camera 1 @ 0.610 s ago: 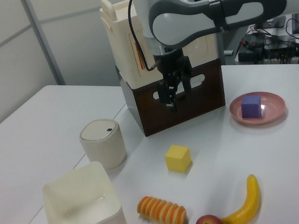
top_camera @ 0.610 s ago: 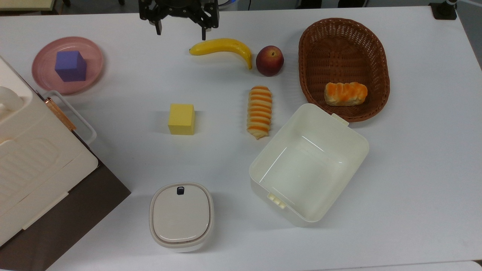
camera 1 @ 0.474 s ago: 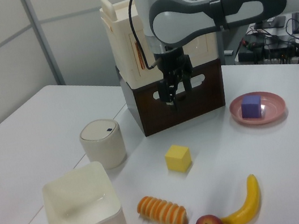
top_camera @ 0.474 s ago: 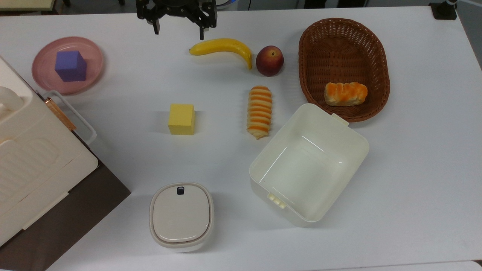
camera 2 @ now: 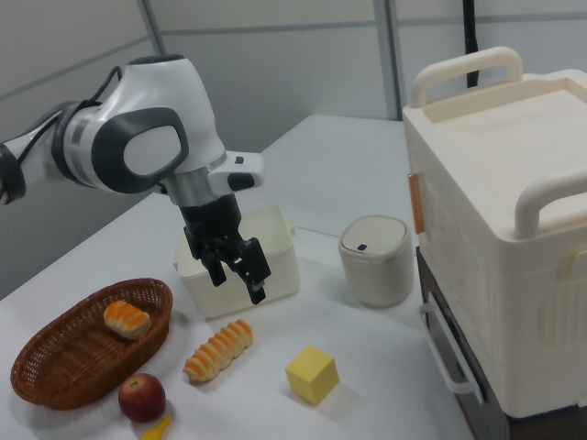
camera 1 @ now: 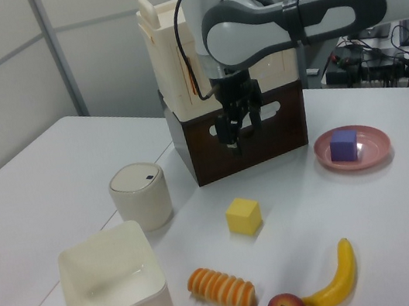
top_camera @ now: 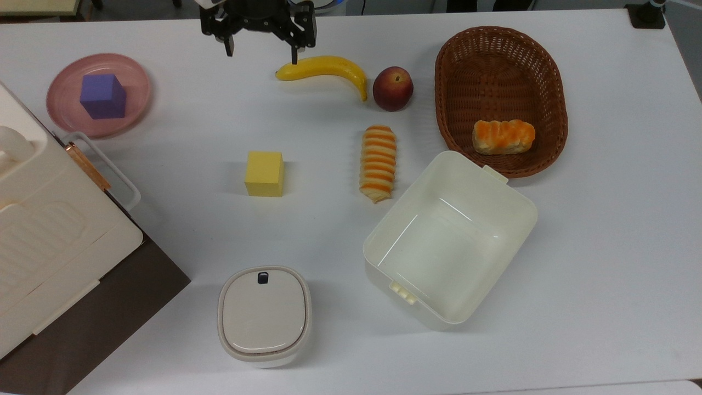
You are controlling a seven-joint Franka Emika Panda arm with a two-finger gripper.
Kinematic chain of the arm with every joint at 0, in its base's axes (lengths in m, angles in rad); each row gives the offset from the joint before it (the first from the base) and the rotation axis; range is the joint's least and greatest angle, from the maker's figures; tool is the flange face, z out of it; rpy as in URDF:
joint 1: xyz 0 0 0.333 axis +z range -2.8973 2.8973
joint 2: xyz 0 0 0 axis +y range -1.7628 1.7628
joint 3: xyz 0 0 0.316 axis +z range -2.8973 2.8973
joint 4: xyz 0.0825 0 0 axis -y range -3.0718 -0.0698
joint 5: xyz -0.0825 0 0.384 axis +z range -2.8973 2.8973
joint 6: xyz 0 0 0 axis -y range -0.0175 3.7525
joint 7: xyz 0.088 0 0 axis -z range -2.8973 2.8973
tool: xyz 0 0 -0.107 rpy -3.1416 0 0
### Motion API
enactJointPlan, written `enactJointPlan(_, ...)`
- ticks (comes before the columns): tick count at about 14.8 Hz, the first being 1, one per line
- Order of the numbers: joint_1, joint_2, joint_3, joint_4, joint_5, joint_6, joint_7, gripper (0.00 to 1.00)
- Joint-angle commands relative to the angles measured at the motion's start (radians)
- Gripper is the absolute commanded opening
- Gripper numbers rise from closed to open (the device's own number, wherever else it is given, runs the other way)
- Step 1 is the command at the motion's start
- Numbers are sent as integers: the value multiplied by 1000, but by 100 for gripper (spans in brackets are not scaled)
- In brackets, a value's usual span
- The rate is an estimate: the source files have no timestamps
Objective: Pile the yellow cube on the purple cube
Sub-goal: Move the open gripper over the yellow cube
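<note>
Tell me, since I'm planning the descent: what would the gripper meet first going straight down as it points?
Probably bare table, between the yellow cube and the banana, not the cube itself. The open gripper hangs high, so depth is uncertain.

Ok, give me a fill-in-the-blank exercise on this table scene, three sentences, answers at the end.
1. The purple cube sits on a pink ____.
2. The yellow cube rests directly on the ____.
3. The gripper hangs with its fingers ____, holding nothing.

Answers: plate; table; open
</note>
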Motion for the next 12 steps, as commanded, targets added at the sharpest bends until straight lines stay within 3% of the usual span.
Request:
enactJointPlan(1, 3, 43, -4, 12, 14, 27, 5, 100)
enactJointPlan(12, 1, 210, -5, 12, 3, 232, 5, 100)
